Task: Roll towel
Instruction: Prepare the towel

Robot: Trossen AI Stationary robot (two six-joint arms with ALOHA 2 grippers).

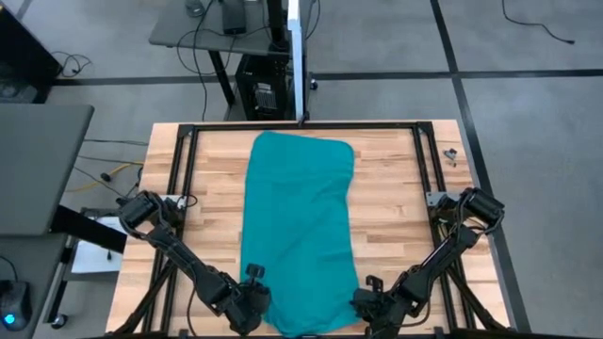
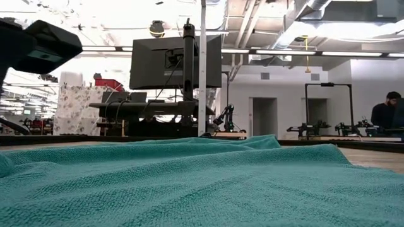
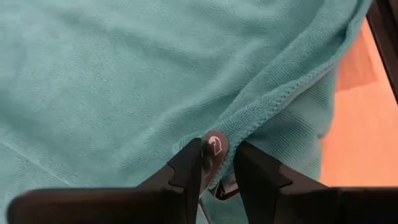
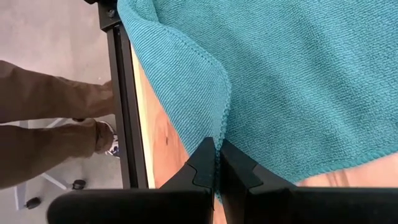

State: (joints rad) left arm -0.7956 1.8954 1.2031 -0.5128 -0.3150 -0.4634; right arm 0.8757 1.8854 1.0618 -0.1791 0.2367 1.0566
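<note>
Teal towel spread lengthwise down the table, near edge at both grippers. Low view: towel filling the foreground. Left gripper closing on the towel's hem. Right gripper pinched on its corner edge.

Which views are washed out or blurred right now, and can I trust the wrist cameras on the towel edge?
Low view: ceiling lights glare white, and the near towel looks soft. Left wrist view: the towel's hem is clear at the left gripper, the table corner overexposed orange. Right wrist view: the weave is crisp at the right gripper.
</note>
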